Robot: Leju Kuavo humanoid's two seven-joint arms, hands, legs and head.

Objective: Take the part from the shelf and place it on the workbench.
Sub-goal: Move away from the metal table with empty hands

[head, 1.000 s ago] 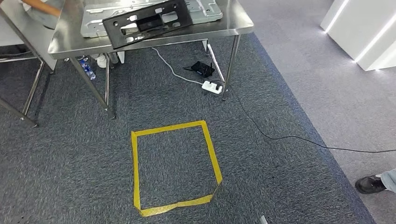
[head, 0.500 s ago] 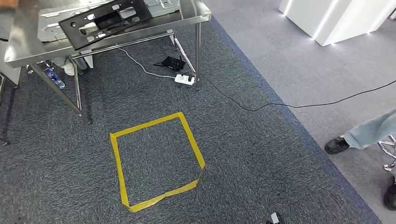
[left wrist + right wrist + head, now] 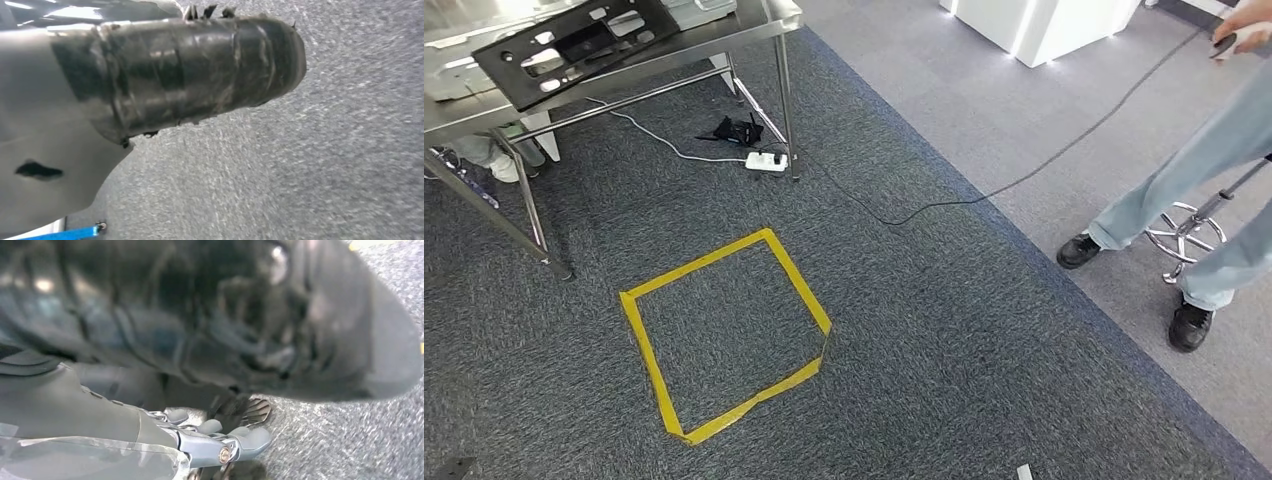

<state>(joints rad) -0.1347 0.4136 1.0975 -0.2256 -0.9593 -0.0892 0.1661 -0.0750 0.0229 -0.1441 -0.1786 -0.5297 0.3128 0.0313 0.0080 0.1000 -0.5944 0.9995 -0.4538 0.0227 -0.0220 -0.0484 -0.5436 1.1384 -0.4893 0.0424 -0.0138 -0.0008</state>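
A flat black slotted part (image 3: 574, 48) overhangs the steel counter's (image 3: 764, 18) front edge. Yellow tape square (image 3: 724, 335) marks grey carpet. Left robot hand (image 3: 200, 70): grip unclear; right robot hand (image 3: 215, 442) curled, apparently holding nothing.

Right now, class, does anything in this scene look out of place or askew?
Yes: the black part lies tilted on the steel workbench, overhanging its front edge. The yellow tape square is peeling at one corner.
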